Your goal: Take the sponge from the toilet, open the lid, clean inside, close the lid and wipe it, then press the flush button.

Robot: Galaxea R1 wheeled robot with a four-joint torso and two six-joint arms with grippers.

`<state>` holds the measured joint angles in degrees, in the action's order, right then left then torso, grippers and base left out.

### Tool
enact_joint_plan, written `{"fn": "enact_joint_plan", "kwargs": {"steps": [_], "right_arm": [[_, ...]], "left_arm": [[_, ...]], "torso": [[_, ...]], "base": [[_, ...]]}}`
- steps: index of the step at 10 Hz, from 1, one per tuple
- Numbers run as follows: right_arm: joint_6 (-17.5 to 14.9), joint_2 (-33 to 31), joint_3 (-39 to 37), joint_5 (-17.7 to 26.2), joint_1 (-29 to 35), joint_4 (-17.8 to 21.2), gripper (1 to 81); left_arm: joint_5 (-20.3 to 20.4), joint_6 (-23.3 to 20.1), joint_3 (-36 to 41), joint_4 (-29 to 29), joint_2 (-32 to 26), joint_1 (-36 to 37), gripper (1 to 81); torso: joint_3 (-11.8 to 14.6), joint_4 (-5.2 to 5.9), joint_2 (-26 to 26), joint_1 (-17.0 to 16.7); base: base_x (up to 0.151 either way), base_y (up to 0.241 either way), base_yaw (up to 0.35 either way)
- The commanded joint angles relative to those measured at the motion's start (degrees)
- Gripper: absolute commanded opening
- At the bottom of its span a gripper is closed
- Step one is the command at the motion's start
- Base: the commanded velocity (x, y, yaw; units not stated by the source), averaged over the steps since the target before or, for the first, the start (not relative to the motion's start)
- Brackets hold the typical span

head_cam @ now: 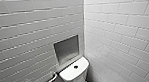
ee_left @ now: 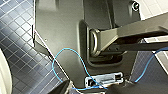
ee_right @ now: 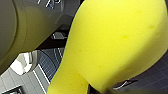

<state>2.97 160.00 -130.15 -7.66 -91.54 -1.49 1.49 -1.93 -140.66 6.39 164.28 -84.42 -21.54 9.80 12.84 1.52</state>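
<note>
Yellow foam, the sponge (ee_right: 110,42) hangs over the dark tiled floor (ee_right: 155,75), with the fingers of the right gripper (ee_right: 106,88) apparently clenched on it. It looks light, soft and springy, so a moderate pinch at its narrow waist should hold best. The toilet (head_cam: 72,80) and its flush button (head_cam: 75,67) stand in the tiled corner.

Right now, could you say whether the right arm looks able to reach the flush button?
Probably not. The button lies bare on the tank, but the right wrist camera sees floor tiles behind the sponge, so that arm seems low, away from it.
</note>
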Motion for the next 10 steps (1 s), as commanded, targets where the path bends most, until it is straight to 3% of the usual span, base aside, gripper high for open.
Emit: {"fn": "enact_joint_plan", "kwargs": {"steps": [1,4,10], "right_arm": [[-0.2,-0.3,0.9,3.5,0.7,0.1,1.0],[-0.2,-0.8,1.7,3.5,0.7,0.0,1.0],[0.3,-12.5,18.0,3.3,0.6,0.3,1.0]], "left_arm": [[-3.5,-0.5,0.6,-0.4,-0.6,1.2,81.1],[-3.5,-0.5,2.1,-0.3,-1.8,1.2,81.1],[-0.5,-0.3,25.3,-0.2,-18.1,2.8,81.1]], "torso": [[0.0,0.00,0.0,0.0],[0.0,0.00,0.0,0.0],[0.0,0.00,0.0,0.0]], "base": [[0.000,0.000,0.000],[0.000,0.000,0.000],[0.000,0.000,0.000]]}}
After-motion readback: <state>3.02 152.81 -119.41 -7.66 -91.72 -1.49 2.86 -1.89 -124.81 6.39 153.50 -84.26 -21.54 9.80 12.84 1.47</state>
